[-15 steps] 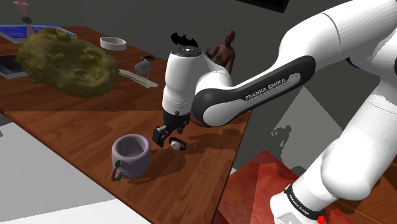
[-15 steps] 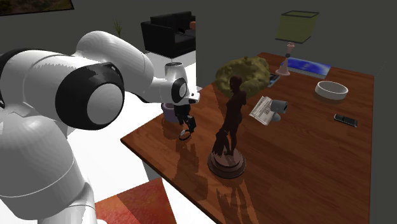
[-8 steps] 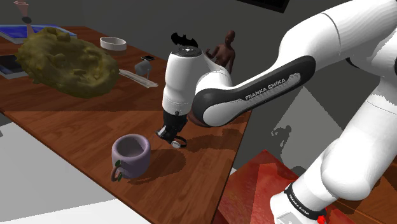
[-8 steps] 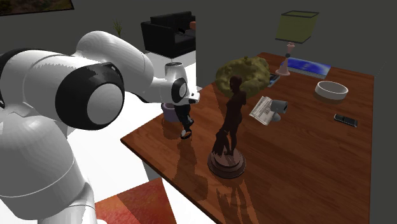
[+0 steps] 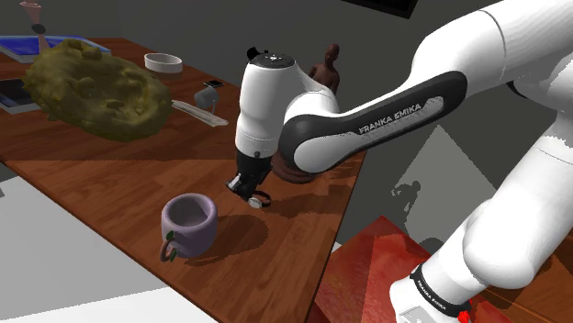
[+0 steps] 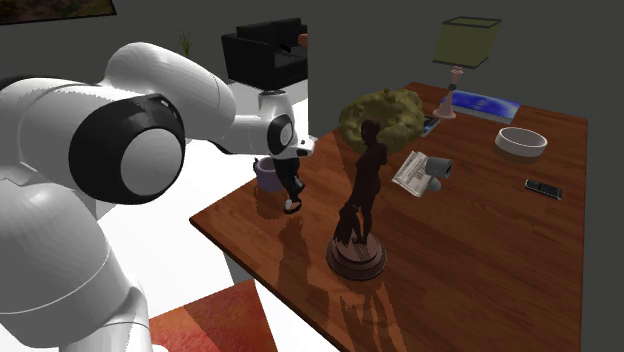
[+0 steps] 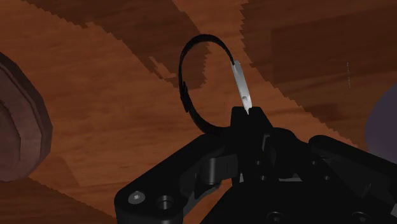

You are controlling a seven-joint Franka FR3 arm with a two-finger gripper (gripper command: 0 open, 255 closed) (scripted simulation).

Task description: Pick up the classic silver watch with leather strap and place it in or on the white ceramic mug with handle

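Shoulder view: the gripper (image 5: 248,186) points down at the lower middle of the frame, low over the table (image 5: 110,170). The watch (image 5: 260,200) sits at its tips, at or barely above the wood. The mug (image 5: 190,225), drawn pale purple, stands just to the lower left, apart from both and with nothing in it.

Second exterior view: the gripper (image 6: 292,193) is left of centre near the table's edge, with the watch (image 6: 292,209) under it. The mug (image 6: 265,174) is just up and left of them, and a dark statue (image 6: 362,190) stands to the right.

Wrist view: the gripper (image 7: 247,113) is closed, pinching the silver case of the watch (image 7: 239,79), whose dark strap loops out beyond the tips.

I judge the grasp made. The lift, the carry to the mug and the release are left to do.
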